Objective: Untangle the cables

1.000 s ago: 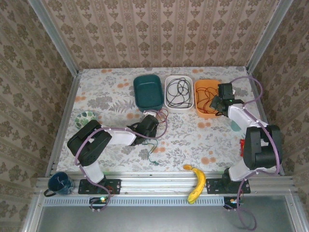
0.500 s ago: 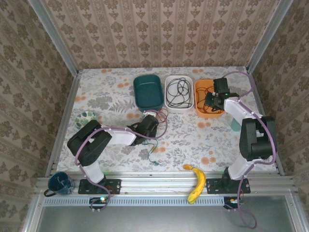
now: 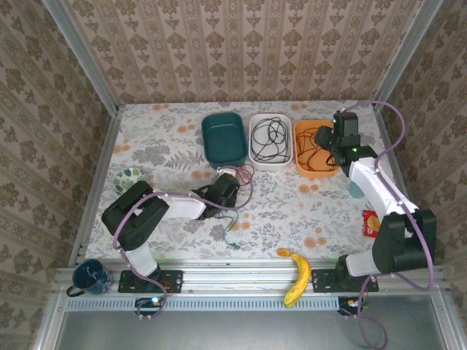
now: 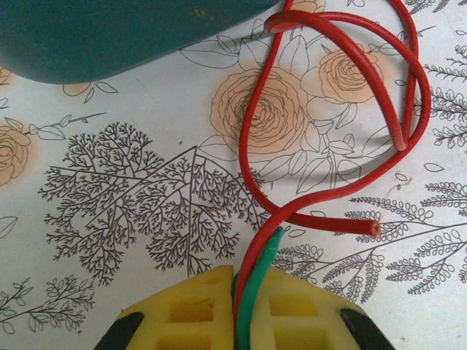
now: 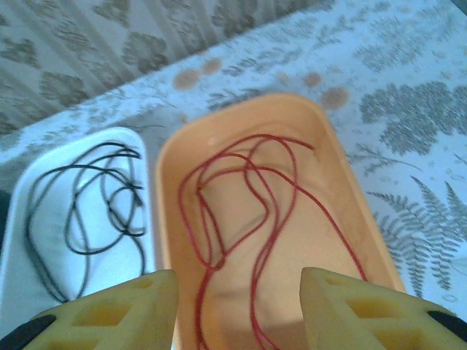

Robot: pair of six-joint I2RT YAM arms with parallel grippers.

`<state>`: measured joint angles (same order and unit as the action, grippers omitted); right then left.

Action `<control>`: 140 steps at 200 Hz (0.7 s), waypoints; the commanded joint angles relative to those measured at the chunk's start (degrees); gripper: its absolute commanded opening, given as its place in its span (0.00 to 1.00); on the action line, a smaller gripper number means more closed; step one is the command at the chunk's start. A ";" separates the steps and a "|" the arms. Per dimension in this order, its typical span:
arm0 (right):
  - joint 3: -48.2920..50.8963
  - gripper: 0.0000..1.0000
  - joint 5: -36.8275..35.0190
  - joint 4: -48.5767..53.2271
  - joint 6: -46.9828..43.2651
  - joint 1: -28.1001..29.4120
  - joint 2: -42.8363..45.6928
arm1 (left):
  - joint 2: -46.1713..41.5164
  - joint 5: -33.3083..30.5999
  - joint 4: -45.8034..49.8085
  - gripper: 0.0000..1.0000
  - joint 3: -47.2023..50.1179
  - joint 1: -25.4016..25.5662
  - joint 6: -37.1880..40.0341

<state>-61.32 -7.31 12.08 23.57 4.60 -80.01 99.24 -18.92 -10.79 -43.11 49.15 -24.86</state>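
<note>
Since its jaws parted over the last second and the arm drew up and back from the tray floor, the right gripper now hangs about half open above the orange tray, holding nothing and touching nothing. The red cable it had been shut down among lies in slack loops on that tray's floor. I read this as a release: that strand now has a bin to itself, just as the black cable lies alone in the white tray beside it. The left gripper has not budged. Its yellow pads are pinched shut on two strands at once, a second red cable and the green cable, which run side by side out of the jaws. They lead onto the flowered table near the teal tray. The red one curls ahead with one cut end free. This pair looks like what remains to be separated.
</note>
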 commanded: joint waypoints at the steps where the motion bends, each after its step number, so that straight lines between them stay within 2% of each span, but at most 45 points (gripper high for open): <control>1: 2.69 0.48 8.25 -2.94 -3.33 5.38 1.87 | -0.19 -1.04 4.29 0.00 1.01 0.25 0.02; 28: 3.67 0.49 17.91 -4.66 -5.00 15.83 -0.06 | -0.19 -0.86 3.93 0.00 1.01 0.25 0.24; 66: 2.94 0.48 20.23 -5.39 -1.85 25.41 -8.37 | -1.60 -0.45 2.45 0.00 2.34 0.51 0.84; 92: 0.59 0.48 21.25 -4.90 -0.10 28.19 -14.94 | -3.29 -0.16 0.69 0.00 4.19 0.47 0.91; 140: -4.98 0.48 21.38 -5.60 1.50 29.50 -23.69 | -4.67 0.79 -1.17 0.00 5.76 0.46 1.23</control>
<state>-61.84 12.82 7.44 23.81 33.61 -101.23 95.72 -18.85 -12.53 -38.68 49.21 -24.80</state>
